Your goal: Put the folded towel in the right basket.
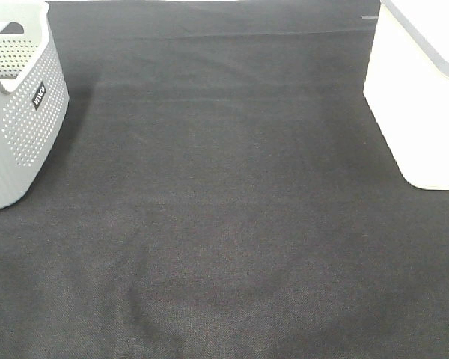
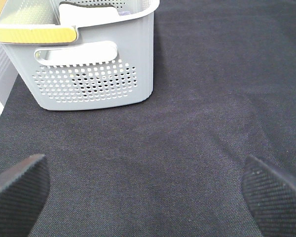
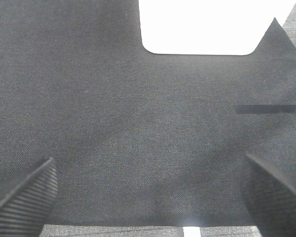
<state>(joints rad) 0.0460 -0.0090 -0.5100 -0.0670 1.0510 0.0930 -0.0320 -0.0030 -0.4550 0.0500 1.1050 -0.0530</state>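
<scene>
I see a black cloth-covered worktop (image 1: 232, 224) filling nearly the whole high view, with faint creases running across it near the far edge and a soft wrinkle toward the near left.

White basket (image 1: 426, 105) sits at the far right corner, smooth solid walls, partly cut off by the frame; a bit of blue shows at its rim. My right wrist camera catches it as an overexposed white block (image 3: 212, 27) on the cloth; its inside is not visible from any view.

Grey perforated basket (image 1: 19, 112) sits at the far left corner, small dark label on its side, also cut off by the frame. In my left wrist view it (image 2: 89, 64) shows a cut-out handle slot, hole pattern below, and a yellow strip (image 2: 32, 33) along one rim. Something pale lies inside near the top, too hidden to identify.

Folded towel: I cannot find it in any view, so I cannot tell where it is.

Left gripper (image 2: 148, 197): fingers spread wide, nothing between them, only bare cloth under it. Right gripper (image 3: 150, 197): same, fingers wide apart, holding nothing, above cloth near the near edge. Neither arm shows in the high view.
</scene>
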